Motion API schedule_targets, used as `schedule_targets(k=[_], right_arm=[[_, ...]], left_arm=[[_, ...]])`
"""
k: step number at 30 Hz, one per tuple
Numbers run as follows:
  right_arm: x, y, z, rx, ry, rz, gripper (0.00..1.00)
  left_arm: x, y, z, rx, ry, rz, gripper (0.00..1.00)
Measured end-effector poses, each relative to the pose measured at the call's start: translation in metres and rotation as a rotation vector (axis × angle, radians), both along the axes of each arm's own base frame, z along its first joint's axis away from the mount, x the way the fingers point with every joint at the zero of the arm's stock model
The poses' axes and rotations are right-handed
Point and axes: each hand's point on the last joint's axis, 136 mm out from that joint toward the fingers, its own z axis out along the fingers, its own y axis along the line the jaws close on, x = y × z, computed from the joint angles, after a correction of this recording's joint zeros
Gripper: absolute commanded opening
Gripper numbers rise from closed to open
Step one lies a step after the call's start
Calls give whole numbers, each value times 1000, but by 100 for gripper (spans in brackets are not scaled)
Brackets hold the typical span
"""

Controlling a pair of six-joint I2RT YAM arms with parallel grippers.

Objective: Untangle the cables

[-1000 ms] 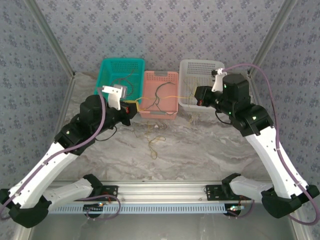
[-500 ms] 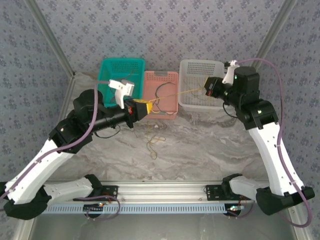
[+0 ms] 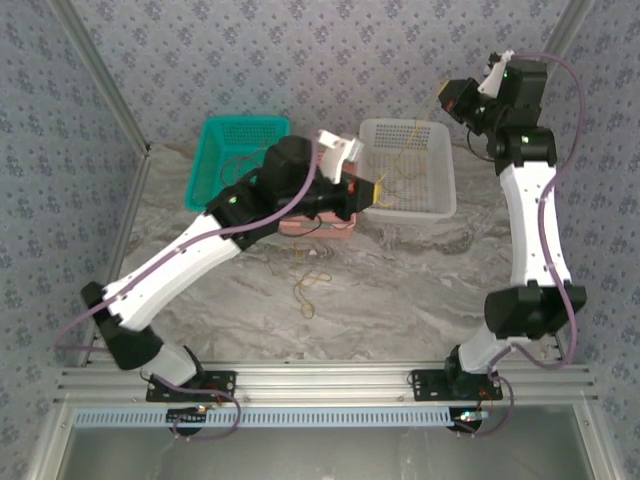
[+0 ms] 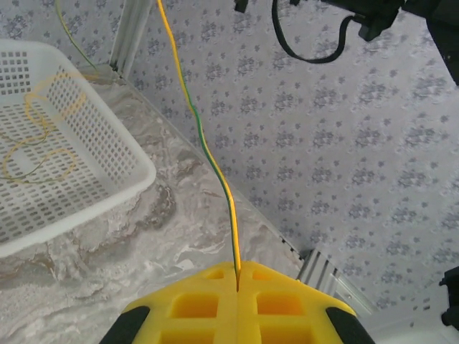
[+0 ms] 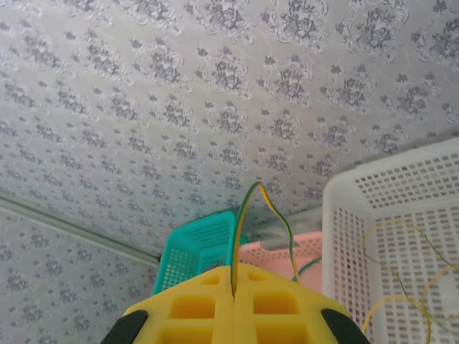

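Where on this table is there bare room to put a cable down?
Bare marble tabletop lies in front of the white plastic basket, right of the loose tangled wire. Crowded: the back row, where the left arm covers the pink plastic basket and a slack yellow-green cable crosses the white one.

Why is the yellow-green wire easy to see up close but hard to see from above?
Left wrist view: the wire, pinched in the left end effector, is near the camera, so thick and sharp. Right wrist view: same at the right end effector. Top view: far away, only a faint line over the white basket.
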Motion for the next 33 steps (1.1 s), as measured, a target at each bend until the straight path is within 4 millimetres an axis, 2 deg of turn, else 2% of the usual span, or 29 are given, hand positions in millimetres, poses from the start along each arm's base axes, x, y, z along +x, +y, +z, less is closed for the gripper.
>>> schedule_targets(k=[4, 7, 9, 12, 15, 19, 22, 26, 29, 31, 33], right_arm=[[47, -9, -16, 42, 10, 20, 0], [84, -14, -39, 64, 34, 35, 0], [106, -17, -62, 71, 64, 43, 0], [129, -20, -107, 79, 136, 44, 0], [143, -23, -153, 82, 219, 40, 0], [145, -27, -202, 75, 319, 28, 0], [144, -31, -216, 65, 357, 5, 0], [145, -37, -220, 45, 364, -34, 2], [145, -39, -227, 30, 381, -56, 18], [143, -41, -233, 18, 400, -66, 33], [141, -41, -238, 5, 412, -71, 43]], left_arm=[[42, -20, -8, 15, 18, 43, 0], [88, -28, -25, 36, 48, 101, 0], [120, -33, -40, 55, 68, 135, 0], [164, -45, -68, 84, 95, 173, 0], [193, -61, -104, 118, 121, 195, 0], [209, -69, -170, 209, 199, 227, 0], [212, -66, -206, 268, 261, 243, 0], [211, -64, -224, 299, 296, 249, 0], [211, -64, -225, 301, 298, 250, 0], [211, -64, -225, 301, 299, 250, 19], [210, -64, -225, 301, 301, 250, 42]])
